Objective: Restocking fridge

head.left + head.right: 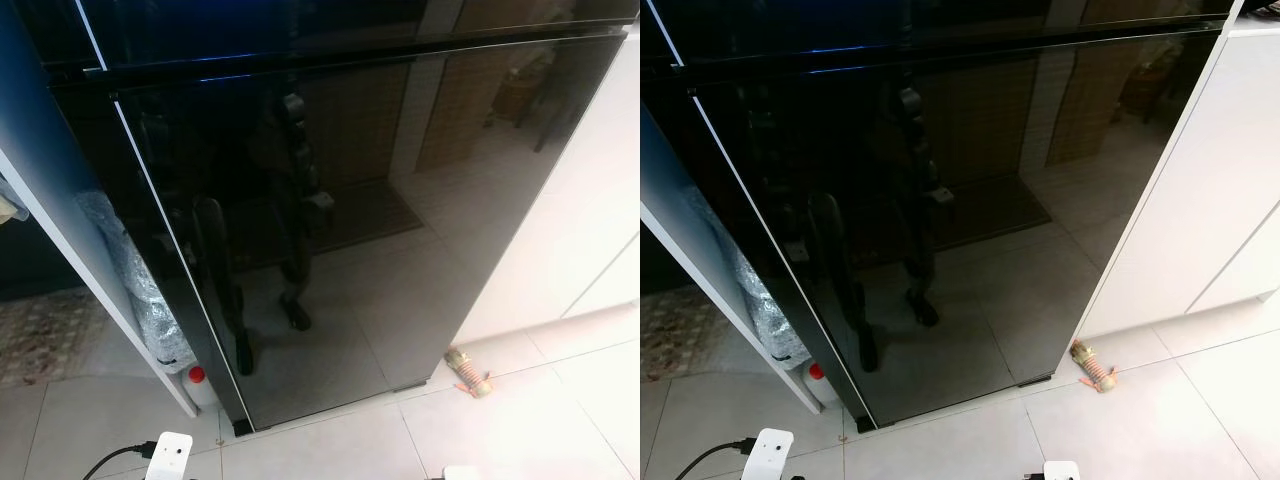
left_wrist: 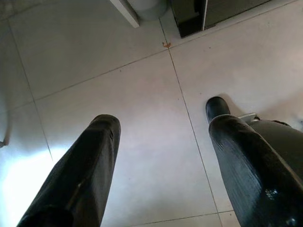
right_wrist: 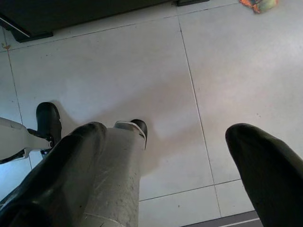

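Note:
The black glossy fridge (image 1: 400, 200) stands right before me with its lower door and upper door (image 1: 300, 20) both closed. My own dark shape is mirrored in the lower door. My left gripper (image 2: 168, 125) hangs open over the pale floor tiles, with the fridge's bottom corner (image 2: 189, 19) beyond it. My right gripper (image 3: 166, 128) also hangs open above the tiles, nothing between its fingers (image 3: 255, 156). The fridge's lower edge (image 3: 33, 35) shows ahead of it.
A white cabinet (image 1: 600, 200) adjoins the fridge on the right. A small colourful toy (image 1: 468, 372) lies on the floor at that corner. Left of the fridge are a white panel, plastic-wrapped items (image 1: 130, 270), a red-capped bottle (image 1: 197, 378) and a patterned rug (image 1: 40, 330).

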`<state>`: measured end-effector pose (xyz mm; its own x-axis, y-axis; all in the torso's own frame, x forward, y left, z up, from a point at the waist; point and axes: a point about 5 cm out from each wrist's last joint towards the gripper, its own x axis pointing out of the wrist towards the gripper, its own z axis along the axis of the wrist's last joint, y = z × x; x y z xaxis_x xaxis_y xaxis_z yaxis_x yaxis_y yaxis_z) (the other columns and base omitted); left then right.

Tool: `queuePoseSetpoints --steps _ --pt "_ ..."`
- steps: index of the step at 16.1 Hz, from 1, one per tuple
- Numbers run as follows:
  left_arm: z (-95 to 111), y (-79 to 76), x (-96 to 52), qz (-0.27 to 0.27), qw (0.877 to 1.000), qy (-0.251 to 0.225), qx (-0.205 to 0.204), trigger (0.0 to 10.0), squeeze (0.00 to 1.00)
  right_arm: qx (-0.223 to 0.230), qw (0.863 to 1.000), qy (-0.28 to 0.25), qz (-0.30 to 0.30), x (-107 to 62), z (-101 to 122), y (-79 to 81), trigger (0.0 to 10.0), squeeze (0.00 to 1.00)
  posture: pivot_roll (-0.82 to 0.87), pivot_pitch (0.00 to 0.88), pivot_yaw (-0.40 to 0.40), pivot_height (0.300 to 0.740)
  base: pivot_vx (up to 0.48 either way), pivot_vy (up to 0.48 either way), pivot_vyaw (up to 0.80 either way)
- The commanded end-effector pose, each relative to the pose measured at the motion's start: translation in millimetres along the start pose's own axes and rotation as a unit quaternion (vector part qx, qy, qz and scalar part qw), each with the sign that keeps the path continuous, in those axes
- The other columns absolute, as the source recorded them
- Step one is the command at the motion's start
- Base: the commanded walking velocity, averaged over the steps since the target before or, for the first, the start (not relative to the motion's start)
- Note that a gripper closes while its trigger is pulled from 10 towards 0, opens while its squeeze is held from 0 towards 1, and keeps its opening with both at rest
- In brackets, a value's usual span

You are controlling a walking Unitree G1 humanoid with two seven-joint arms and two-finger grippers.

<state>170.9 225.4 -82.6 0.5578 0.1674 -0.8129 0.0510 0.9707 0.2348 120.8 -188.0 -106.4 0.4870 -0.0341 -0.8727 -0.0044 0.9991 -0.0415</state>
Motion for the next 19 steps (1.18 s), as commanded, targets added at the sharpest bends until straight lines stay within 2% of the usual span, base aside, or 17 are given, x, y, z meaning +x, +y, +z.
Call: queuePoseSetpoints --steps 1,4,19 --pt "-10.5 -0.3 -1.7 0.003 1.0 0.02 -0.005 10.0 0.0 0.001 1.0 0.012 -0.003 -1.3 -6.3 -1.9 10.0 0.0 -0.12 0.0 0.003 0.74 0.0 0.0 0.0" --pt "-12.3 1.9 -2.0 0.006 1.0 0.023 -0.008 10.0 0.0 0.002 1.0 0.016 -0.005 -1.3 -6.6 -2.5 10.0 0.0 -0.11 0.0 0.003 0.74 0.0 0.0 0.0" --pt "-10.4 3.8 -1.7 0.009 1.0 0.02 -0.013 10.0 0.0 0.006 1.0 0.012 -0.008 -0.9 -5.0 -2.3 10.0 0.0 -0.11 0.0 0.009 0.74 0.0 0.192 0.0"
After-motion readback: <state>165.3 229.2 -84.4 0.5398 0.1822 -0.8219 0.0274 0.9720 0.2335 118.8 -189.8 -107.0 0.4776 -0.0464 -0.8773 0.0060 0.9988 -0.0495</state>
